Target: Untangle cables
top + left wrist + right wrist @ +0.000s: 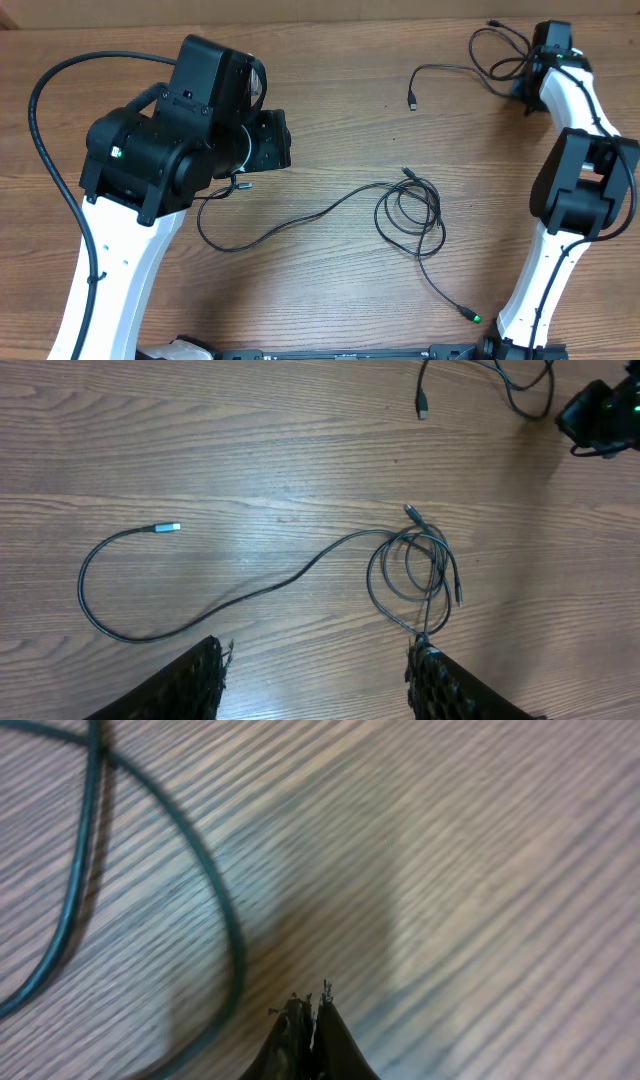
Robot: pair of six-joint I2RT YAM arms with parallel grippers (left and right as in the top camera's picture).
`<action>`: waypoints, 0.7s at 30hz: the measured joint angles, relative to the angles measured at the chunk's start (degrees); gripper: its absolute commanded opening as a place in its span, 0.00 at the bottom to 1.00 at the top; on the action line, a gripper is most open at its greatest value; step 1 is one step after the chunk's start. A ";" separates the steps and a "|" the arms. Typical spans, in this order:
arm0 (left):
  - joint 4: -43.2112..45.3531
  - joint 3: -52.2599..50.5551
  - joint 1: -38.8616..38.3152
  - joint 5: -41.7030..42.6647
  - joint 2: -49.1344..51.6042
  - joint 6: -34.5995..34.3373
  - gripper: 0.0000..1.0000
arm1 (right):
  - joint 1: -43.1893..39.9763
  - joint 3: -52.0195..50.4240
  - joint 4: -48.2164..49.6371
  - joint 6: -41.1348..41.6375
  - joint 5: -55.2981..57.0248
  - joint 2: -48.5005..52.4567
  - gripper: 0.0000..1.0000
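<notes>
**Two cables on a wooden desk, nothing held by either end effector**

Overhead view: The desk (pixel 330 120) is brown wood with a clear grain. Beyond its far edge only a pale strip (pixel 300 8) of the room shows. The long cable (pixel 300 215) lies in the middle. It runs from beside the left arm (pixel 150 170) to a bundle of loops, then to a plug with a green light near the base of the right arm (pixel 560 190). The second cable (pixel 450 68) lies at the far right, close to the right end effector (pixel 528 75).

Left wrist view: The left end effector (pixel 318 660) hangs above the desk, about half open, with nothing between its fingers. This view shows plainly the silver plug (pixel 165 527) at the left end of the long cable, and how the loops cross each other.

Right wrist view: The picture is close and blurred. The right end effector (pixel 312 1015) is fully closed, finger against finger, with no cable between. A curve of the second cable passes just beside it; whether it touches cannot be told.
</notes>
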 measured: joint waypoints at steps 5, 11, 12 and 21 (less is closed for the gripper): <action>0.00 0.00 0.00 0.00 0.00 0.00 0.61 | -1.49 0.28 -2.36 4.57 -0.50 -0.72 0.04; 0.42 0.00 0.00 0.00 0.00 0.00 0.60 | -3.17 0.33 1.31 0.46 -13.18 -2.08 0.61; 0.42 0.00 0.00 0.04 0.00 0.02 0.60 | -3.10 0.33 1.31 0.13 -14.43 -2.14 0.63; 0.42 0.02 0.00 0.17 0.00 0.02 0.60 | 0.74 -0.42 3.45 -1.92 -13.88 -2.23 0.64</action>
